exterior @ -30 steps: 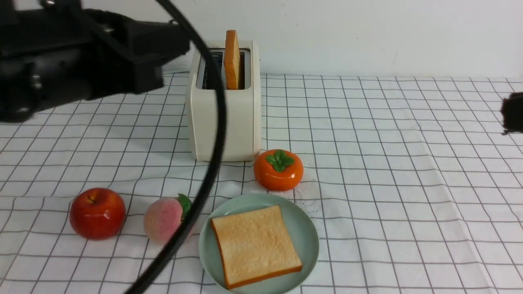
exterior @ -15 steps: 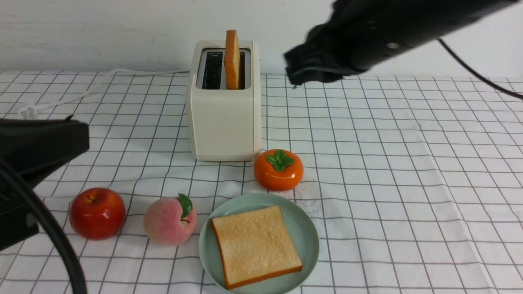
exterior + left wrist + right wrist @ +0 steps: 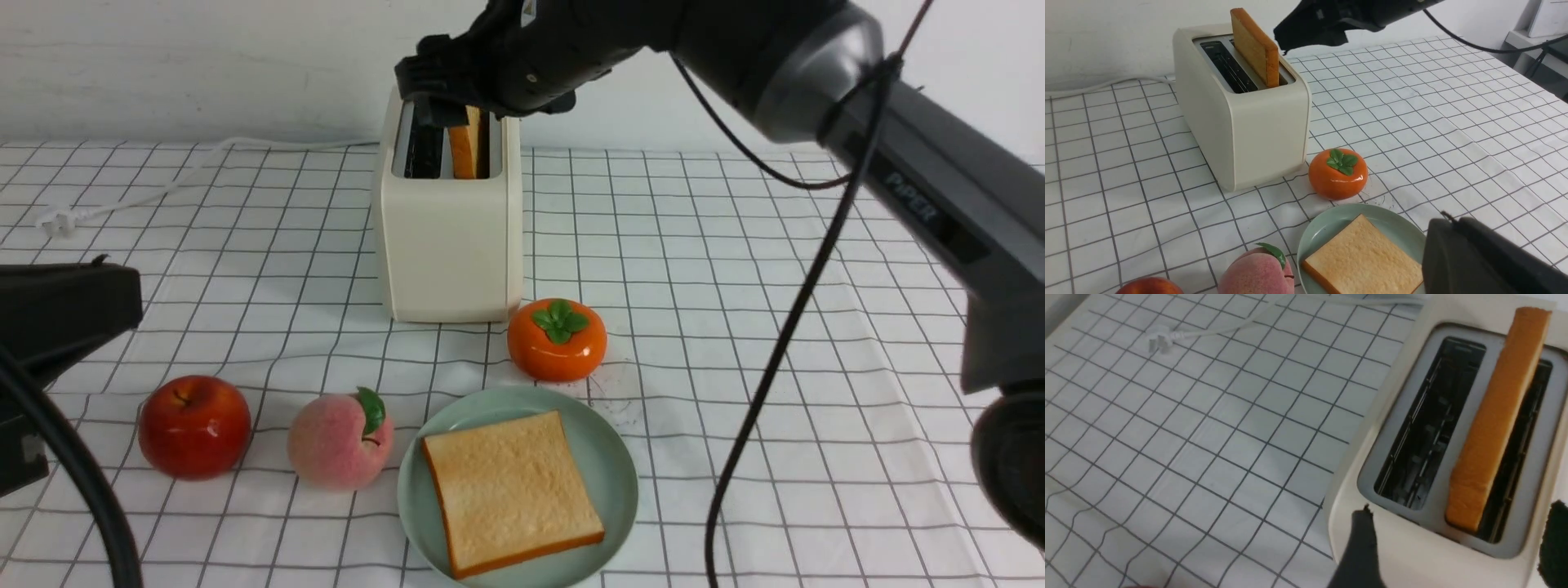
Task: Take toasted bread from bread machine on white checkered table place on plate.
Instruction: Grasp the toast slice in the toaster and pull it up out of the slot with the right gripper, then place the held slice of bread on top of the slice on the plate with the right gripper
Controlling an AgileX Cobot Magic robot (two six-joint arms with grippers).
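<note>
Hovering over toaster [image 3: 447, 245]: right claw [image 3: 1458, 516], fingers [image 3: 1361, 547] spread wide either side of upright toast [image 3: 1494, 416], not gripping. Toast stands in slot directly below claw; neighbouring slot bare. Flat toast [image 3: 510, 490] on plate [image 3: 608, 445], low and robot-ward of claw. Persimmon [image 3: 557, 339] between toaster and plate, just beside toaster corner. Peach [image 3: 339, 441] just beside plate, apple [image 3: 194, 425] beyond. Left claw [image 3: 1457, 249] closed, high over worktop [image 3: 816, 327], near apple, well apart from toaster.

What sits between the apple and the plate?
The peach sits between the apple and the plate, as the front view shows most clearly.
</note>
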